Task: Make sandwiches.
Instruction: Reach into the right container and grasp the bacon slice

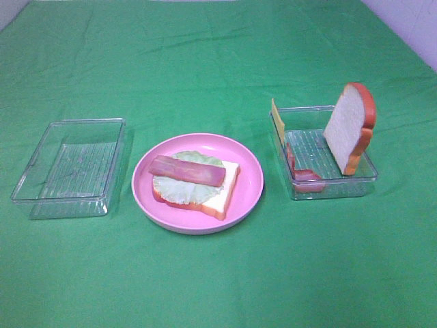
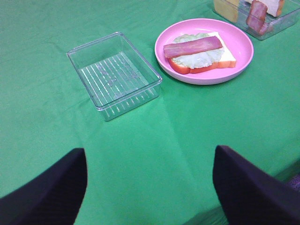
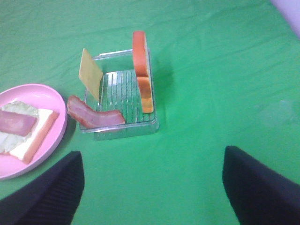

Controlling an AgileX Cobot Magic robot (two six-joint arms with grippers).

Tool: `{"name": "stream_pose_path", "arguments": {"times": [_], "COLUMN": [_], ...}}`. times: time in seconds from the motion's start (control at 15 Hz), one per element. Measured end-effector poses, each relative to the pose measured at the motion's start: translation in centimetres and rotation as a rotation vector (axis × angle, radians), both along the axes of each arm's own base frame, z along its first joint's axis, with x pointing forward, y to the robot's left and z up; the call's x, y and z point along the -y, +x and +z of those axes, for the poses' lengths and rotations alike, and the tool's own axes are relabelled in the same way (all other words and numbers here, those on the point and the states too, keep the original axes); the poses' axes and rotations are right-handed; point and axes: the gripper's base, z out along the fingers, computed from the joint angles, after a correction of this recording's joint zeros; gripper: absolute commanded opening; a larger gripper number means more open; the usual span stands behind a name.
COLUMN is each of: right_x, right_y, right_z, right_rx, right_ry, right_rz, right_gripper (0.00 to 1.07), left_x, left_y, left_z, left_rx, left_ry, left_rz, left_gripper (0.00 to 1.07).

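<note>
sandwich [image 1: 198,181] half built on plate [image 1: 251,179], mid tabletop [image 1: 218,287]: bread [image 1: 225,195], lettuce [image 1: 176,191], one bacon strip [image 1: 188,171]. cheese [image 1: 276,119], spare bacon [image 1: 305,178], top slice [image 1: 349,130] sit in tray [image 1: 341,186]. left jaws and right jaws wide apart, holding nothing. next, likely: pinch thin cheese by its edge.

No readable text, label, brand, number or sign in any view. Pink plate [image 1: 254,179], tray at 9 o'clock [image 1: 75,171], tray at 3 o'clock [image 1: 334,188]: unmarked.
</note>
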Motion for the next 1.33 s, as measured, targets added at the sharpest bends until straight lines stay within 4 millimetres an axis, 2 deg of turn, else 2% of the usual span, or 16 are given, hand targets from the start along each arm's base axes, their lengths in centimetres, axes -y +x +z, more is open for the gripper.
{"name": "stream_pose_path", "arguments": {"times": [0.2, 0.4, 0.67, 0.8, 1.07, 1.2, 1.33], "right_x": [-0.5, -1.5, -2.6, -5.0, -12.2, -14.8, -16.3], "right_y": [3.7, 9.1, 14.8, 16.6, 20.3, 21.6, 22.8], "right_z": [-0.3, 0.9, 2.1, 2.0, -0.6, -1.9, -3.2], "right_rx": [-0.116, -0.202, -0.272, -0.313, -0.537, -0.655, -0.729], "right_ry": [0.043, 0.148, 0.212, 0.160, 0.005, -0.057, -0.096], "right_rz": [0.092, 0.236, 0.390, 0.484, 0.532, 0.495, 0.471], "right_gripper": [0.76, 0.75, 0.65, 0.64, 0.59, 0.59, 0.59], "left_x": [0.1, 0.1, 0.1, 0.1, 0.1, 0.1, 0.1], "left_y": [0.0, 0.0, 0.0, 0.0, 0.0, 0.0, 0.0], "left_z": [0.1, 0.1, 0.1, 0.1, 0.1, 0.1, 0.1], "left_rx": [0.009, 0.008, 0.008, 0.008, 0.009, 0.009, 0.009], "left_ry": [-0.008, -0.013, -0.014, -0.014, -0.014, -0.013, -0.013], "left_rz": [-0.003, -0.006, -0.006, -0.007, -0.007, -0.008, -0.008], "left_gripper": [0.72, 0.72, 0.72, 0.72, 0.72, 0.72, 0.72]}}
